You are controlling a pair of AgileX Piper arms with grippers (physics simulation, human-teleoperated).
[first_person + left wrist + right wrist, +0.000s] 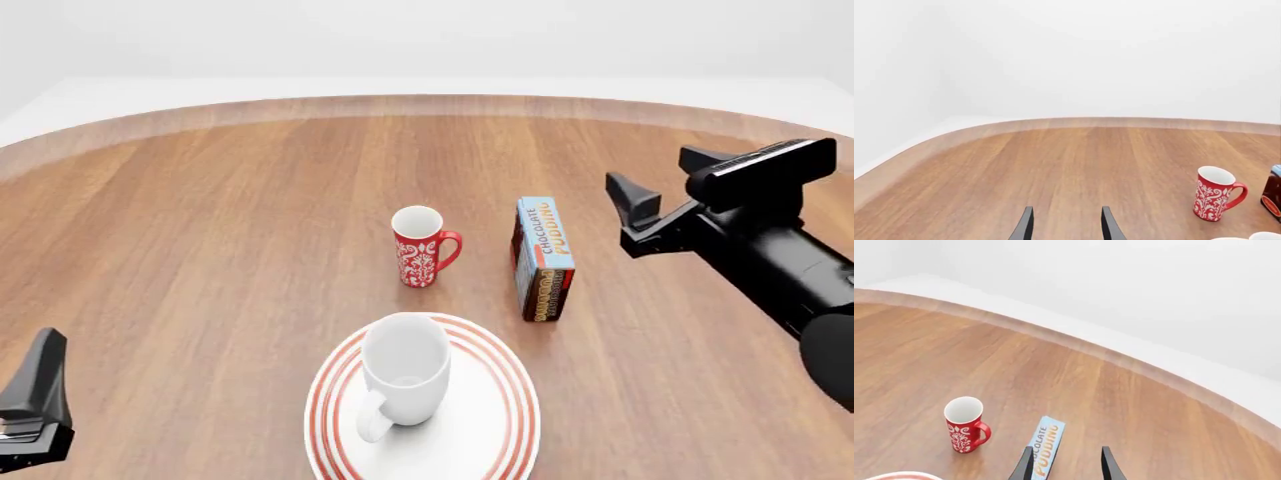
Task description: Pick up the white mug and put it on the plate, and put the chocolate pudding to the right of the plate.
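The white mug (404,385) stands upright on the red-ringed plate (518,405) at the table's near middle, its handle toward the front. Just beyond the plate's right side the chocolate pudding (545,258) stands on edge; it also shows in the right wrist view (1044,444). My right gripper (650,170) hovers open to the right of the pudding, apart from it, with nothing between its fingers (1026,465). My left gripper (1066,220) is open and empty, low at the front left. In the front view only its dark finger (46,375) shows.
A slim red mug with a white pattern (423,247) stands behind the plate, left of the pudding, and shows in both wrist views (1214,194) (964,432). The wooden table's curved far edge (427,100) runs across the back.
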